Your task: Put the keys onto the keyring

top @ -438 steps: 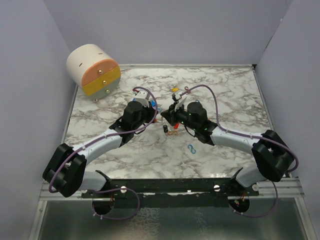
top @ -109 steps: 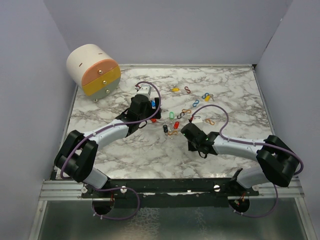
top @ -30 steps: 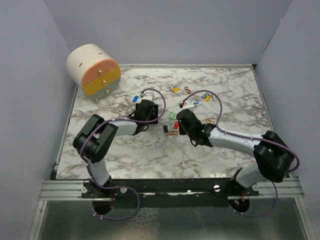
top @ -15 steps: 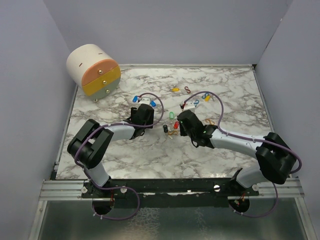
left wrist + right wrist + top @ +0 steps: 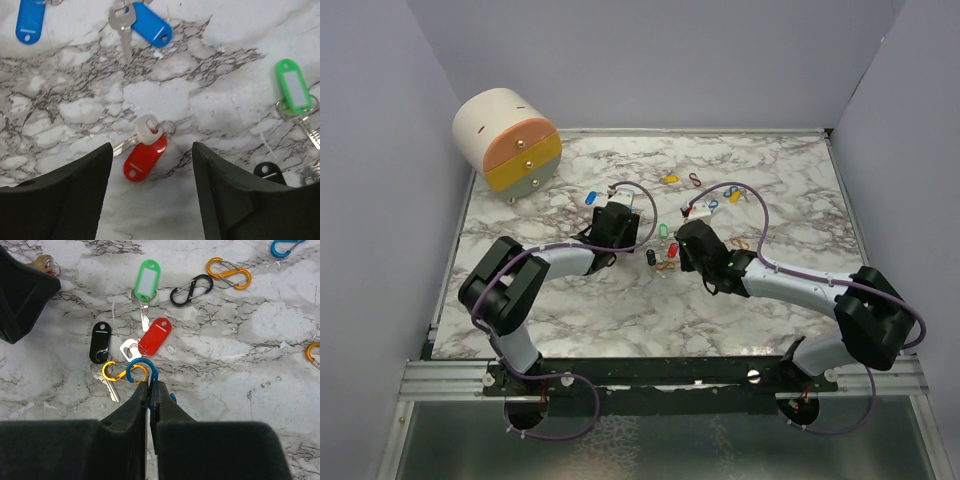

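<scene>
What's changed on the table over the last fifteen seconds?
The blue clip left the near table: the right gripper drew back, took it and carried it to the keys, and is shut on it beside the orange clip. The left gripper parted from the right and hangs open over a red key tag. The drawer unit stayed put.

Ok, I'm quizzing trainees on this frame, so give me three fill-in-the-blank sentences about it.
1. The clip pinched by the right gripper is ____.
2. The key tag below the open left gripper is ____.
3. The drawer box stands at the table's far ____ corner.
Missing: blue; red; left.
</scene>
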`<state>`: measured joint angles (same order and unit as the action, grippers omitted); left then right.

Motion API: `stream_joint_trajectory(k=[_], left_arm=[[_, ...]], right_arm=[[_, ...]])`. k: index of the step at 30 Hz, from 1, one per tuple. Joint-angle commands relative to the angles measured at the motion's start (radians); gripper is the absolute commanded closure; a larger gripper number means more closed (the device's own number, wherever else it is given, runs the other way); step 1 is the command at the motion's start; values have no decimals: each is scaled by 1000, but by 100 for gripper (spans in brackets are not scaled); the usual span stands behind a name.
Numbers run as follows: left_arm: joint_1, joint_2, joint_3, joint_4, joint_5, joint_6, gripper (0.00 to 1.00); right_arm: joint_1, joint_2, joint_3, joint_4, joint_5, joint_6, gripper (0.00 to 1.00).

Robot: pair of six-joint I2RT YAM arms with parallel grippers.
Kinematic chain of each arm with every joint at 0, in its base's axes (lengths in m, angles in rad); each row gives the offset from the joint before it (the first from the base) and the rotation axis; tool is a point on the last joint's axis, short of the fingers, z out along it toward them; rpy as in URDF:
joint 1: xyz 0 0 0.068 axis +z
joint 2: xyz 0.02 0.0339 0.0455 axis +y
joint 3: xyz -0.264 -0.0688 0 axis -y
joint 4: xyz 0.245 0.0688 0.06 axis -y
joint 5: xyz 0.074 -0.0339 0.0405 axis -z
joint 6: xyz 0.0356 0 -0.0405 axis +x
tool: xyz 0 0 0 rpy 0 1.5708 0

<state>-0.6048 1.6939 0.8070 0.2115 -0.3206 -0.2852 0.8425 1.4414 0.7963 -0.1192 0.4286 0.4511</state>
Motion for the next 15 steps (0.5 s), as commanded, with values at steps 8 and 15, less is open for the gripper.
stream_joint_trajectory(k=[8, 15], left_arm=[[-9, 113, 98, 45, 40, 66, 35], [-9, 122, 90, 48, 48, 58, 58]], right_arm=[[-5, -13, -9, 38, -7, 0, 99], [-8, -9, -9, 42, -8, -1, 99]])
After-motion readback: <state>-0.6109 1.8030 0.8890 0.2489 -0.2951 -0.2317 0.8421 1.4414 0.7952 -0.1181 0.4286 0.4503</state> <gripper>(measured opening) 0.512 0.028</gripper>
